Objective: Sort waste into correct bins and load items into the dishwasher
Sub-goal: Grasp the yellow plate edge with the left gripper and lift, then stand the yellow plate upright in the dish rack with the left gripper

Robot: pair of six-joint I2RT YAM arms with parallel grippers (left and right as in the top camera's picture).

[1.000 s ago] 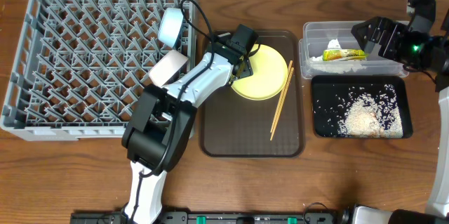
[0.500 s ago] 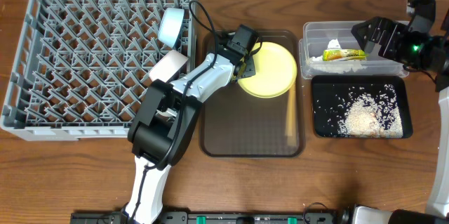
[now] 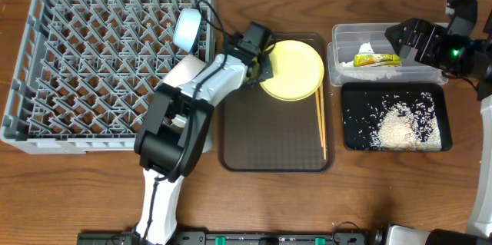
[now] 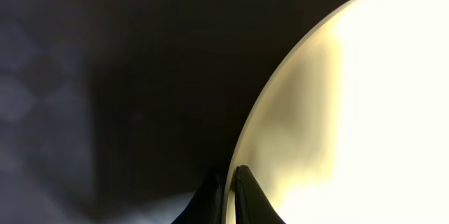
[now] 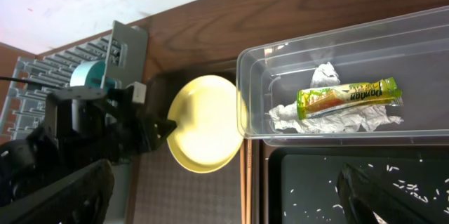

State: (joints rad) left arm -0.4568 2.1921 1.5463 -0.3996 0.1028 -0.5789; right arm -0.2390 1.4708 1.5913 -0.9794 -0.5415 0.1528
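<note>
Yellow plate (image 3: 294, 70) sits face up at the far right corner of brown tray (image 3: 261, 141), shifted farther and to the right since a second ago. Its left rim is pinched between the fingers of left gripper (image 3: 264, 70), and the chopsticks (image 3: 320, 122), slanted before, now lie side by side along the tray's right edge, long axis near-to-far. Left wrist view burns the plate to white glare, so any rim lift is unreadable; right gripper (image 3: 403, 39), fingers spread, hovers over clear tub (image 3: 336, 57), unmoved.
</note>
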